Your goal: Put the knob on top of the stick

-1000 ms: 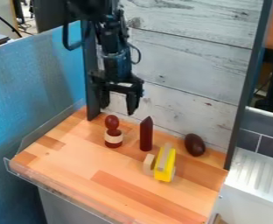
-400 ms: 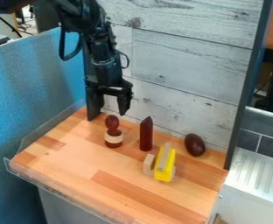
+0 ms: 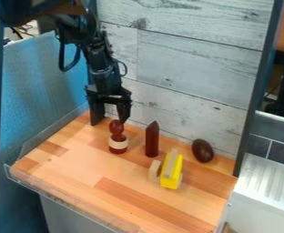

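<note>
Black and hard-edged, the tool (image 3: 110, 119) hangs over the far left corner of the desk (image 3: 71, 168), its two fingers parted and nothing held between them. Close below its tips stands the knob (image 3: 117, 139), upright near the desk's far edge; whether a fingertip touches it, one cannot tell. The piece has a round dark red head, a narrow neck and a wider foot with a pale band. It looks like turned, varnished wood: light, stiff, not easily broken, but slick at the head. A level pinch at the neck, just under the head, should serve best; the ball itself might roll out of a high grip.

Just to its right stands the stick (image 3: 152, 140), dark red, upright and well apart from the head. Its pointed tip offers little to rest on, so the knob may slide off or knock it over unless lowered straight and let go gently.

Nearer the front lean a yellow block (image 3: 172, 173) and a pale block (image 3: 154, 170), and a dark egg (image 3: 202, 150) lies towards the far right corner. The desk is smooth striped wood with a clear rim (image 3: 65, 207). Whitewashed boards (image 3: 193, 59) rise behind, a blue panel (image 3: 41, 91) stands at the left, and a ribbed white surface (image 3: 266, 182) lies beyond the right edge.
</note>
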`<state>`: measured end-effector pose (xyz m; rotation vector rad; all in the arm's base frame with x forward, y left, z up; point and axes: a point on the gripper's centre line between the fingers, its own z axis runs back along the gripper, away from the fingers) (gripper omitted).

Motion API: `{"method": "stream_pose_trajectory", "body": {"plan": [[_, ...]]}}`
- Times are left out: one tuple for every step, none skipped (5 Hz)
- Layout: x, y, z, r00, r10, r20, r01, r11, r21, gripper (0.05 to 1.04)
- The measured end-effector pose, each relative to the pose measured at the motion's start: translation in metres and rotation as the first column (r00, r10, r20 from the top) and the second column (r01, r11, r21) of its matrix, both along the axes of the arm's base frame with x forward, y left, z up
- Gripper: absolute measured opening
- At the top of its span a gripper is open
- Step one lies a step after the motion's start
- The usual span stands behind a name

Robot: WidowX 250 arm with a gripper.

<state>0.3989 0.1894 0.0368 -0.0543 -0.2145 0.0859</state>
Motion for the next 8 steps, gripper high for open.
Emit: {"method": "stream_pose_trajectory", "body": {"plan": [[0.002, 0.001, -0.008, 1.0, 0.004, -0.013, -0.004, 1.0, -0.012, 1.0], [0.004, 0.0, -0.013, 1.0, -0.01, -0.018, 0.009, 1.0, -0.025, 1.0], [0.004, 0.001, -0.02, 0.999, -0.008, -0.032, 0.007, 0.999, -0.032, 1.0], [0.009, 0.003, -0.028, 0.999, -0.004, -0.037, 0.003, 0.999, -0.036, 0.955], [0.011, 0.003, -0.031, 0.999, 0.004, -0.036, -0.006, 0.999, -0.042, 0.672], [0.011, 0.001, -0.032, 1.0, 0.005, -0.013, -0.005, 0.999, -0.046, 0.564], [0.005, -0.011, -0.024, 1.0, -0.021, 0.017, 0.022, 0.998, -0.052, 0.564], [-0.001, -0.037, 0.017, 0.992, -0.073, 0.104, 0.074, 0.997, -0.003, 0.563]]}}
